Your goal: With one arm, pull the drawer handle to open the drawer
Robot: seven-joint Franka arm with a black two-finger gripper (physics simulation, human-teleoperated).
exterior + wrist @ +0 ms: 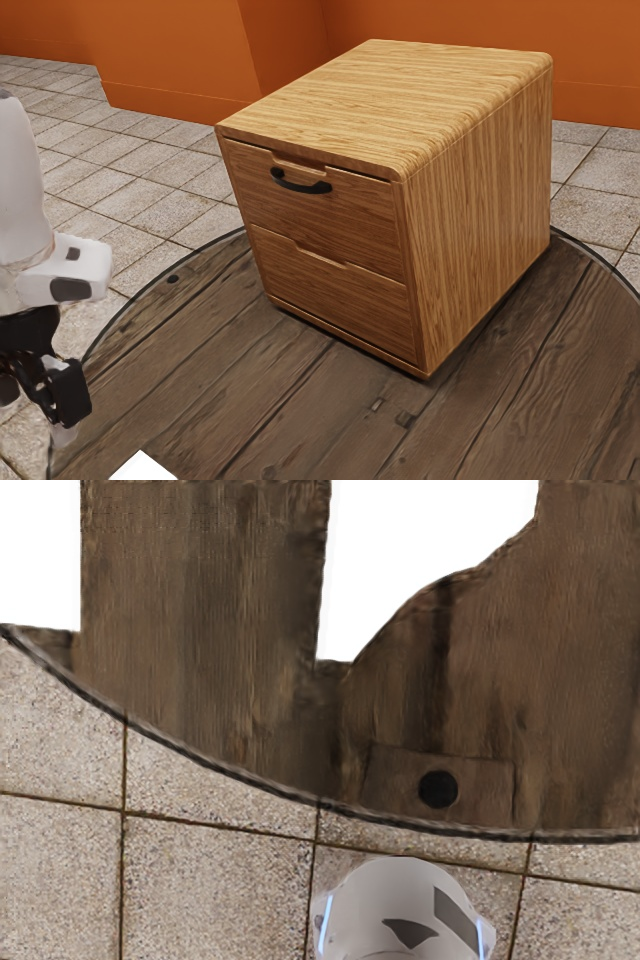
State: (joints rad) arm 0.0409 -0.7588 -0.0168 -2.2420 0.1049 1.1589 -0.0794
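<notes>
Gripper (50, 395) low at 8 o'clock, well apart from cabinet (470, 200); claw state: cannot tell. Top drawer (330, 215) flush, handle (300, 184) untouched.

A round table (250, 400) of dark, weathered planks with a thin dark rim carries everything. A light wooden cabinet (470, 200) stands upright on it, toward the far side, with its base flat on the planks and its front turned toward the exterior view's left. A small white thing (142, 466) lies at the table's near edge, cut off by the frame. In the wrist view the table (200, 630) has a small round black hole (438, 789) in a patch near its curved rim. Under the table is a floor (120, 170) of grey speckled tiles
</notes>
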